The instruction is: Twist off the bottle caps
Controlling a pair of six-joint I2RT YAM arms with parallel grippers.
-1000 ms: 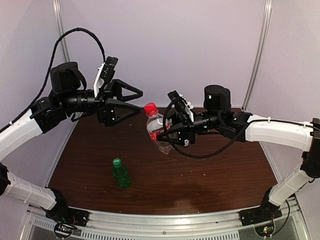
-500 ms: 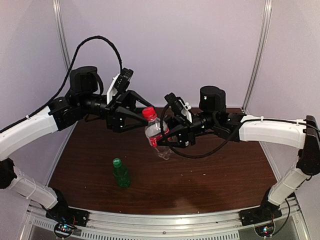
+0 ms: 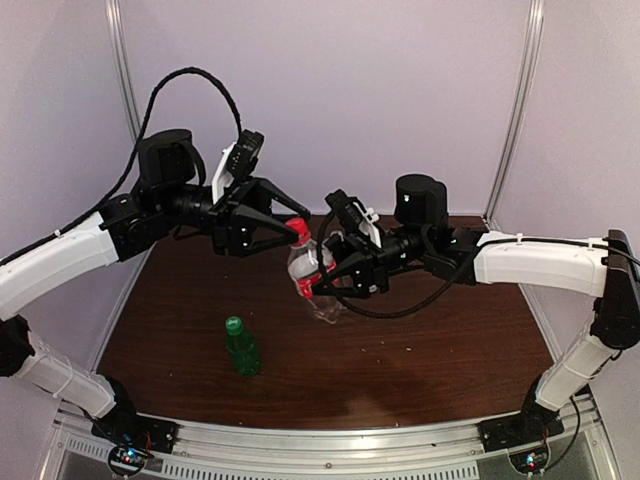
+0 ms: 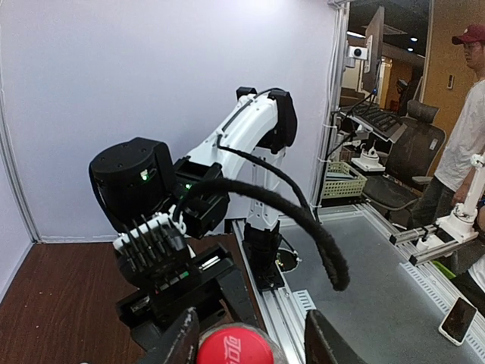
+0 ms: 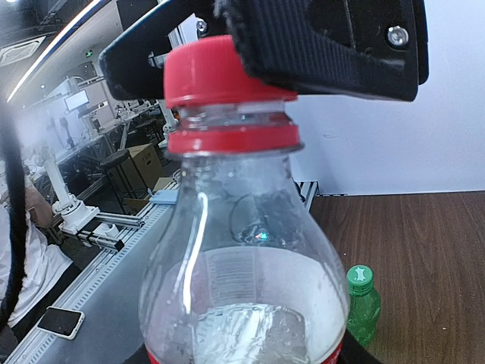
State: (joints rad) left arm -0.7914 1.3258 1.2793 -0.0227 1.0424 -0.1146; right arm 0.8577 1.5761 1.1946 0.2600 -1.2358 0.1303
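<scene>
Top external: right hand (image 3: 318,283) clamped on clear bottle (image 3: 303,262), held above tabletop (image 3: 420,350). Left hand (image 3: 297,222) brackets red cap (image 5: 220,72); cannot tell if it pinches. Green bottle (image 3: 241,347) stands well apart, nearer front edge.

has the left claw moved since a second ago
Yes. Against the standing green bottle, the left claw has swung right, its jaws now around the red cap of the clear bottle the right claw holds.
</scene>
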